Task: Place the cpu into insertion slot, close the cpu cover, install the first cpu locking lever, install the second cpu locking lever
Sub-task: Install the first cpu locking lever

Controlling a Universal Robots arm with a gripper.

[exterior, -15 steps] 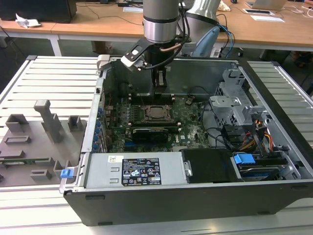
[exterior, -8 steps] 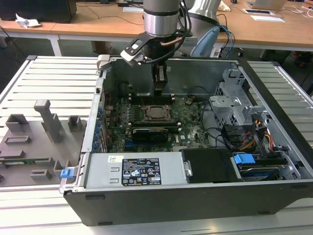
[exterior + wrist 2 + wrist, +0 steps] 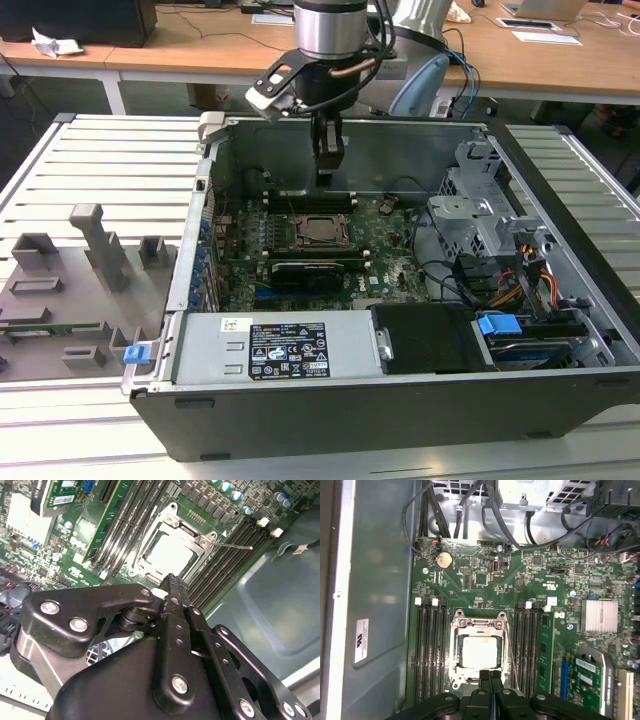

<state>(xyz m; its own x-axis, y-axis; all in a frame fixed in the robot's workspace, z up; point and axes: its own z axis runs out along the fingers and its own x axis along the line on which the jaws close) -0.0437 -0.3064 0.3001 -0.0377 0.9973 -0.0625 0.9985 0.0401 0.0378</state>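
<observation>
A pale grey desk (image 3: 110,150) of long ribbed metal slats spans the exterior view. At its middle lies an open computer case (image 3: 400,410), set on its side with the open face up, its dark wall toward the camera and its far wall near the desk's back edge. Just beside the case, toward the exterior view's left, a flat grey fixture board (image 3: 45,330) rests on the slats. It carries several upright grey blocks (image 3: 100,245). A small blue piece (image 3: 135,353) sits at the board's near corner, close against the case. More slats show past the case on the exterior view's right.
</observation>
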